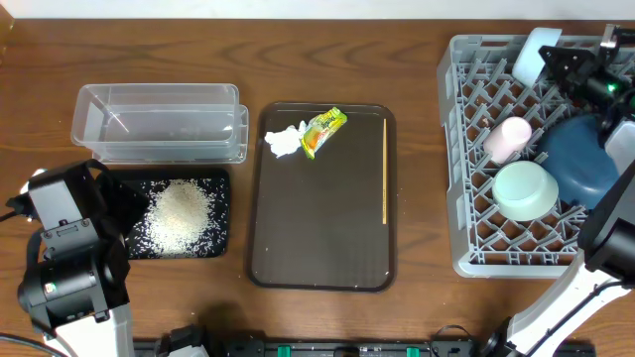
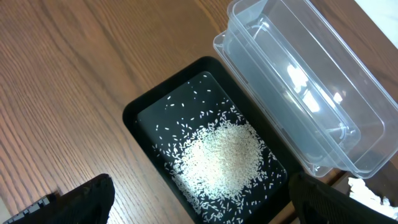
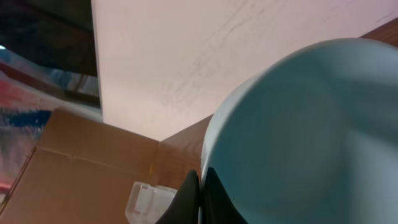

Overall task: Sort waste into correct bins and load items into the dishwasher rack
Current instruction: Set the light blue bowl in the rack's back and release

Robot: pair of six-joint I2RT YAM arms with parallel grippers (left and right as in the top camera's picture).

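My right gripper is shut on the rim of the small light-blue bowl. The bowl hangs over the far side of the dishwasher rack, with the right gripper beside it. In the rack sit the pink cup, the mint-green bowl and the dark-blue dish. My left gripper stands open above the black tray, which holds the white rice. The clear tub lies beside it. The tissue and the snack wrapper lie on the brown serving tray.
A thin wooden stick lies along the right side of the brown serving tray. The left arm stands at the table's front left, next to the black tray. Bare wood separates the serving tray from the rack.
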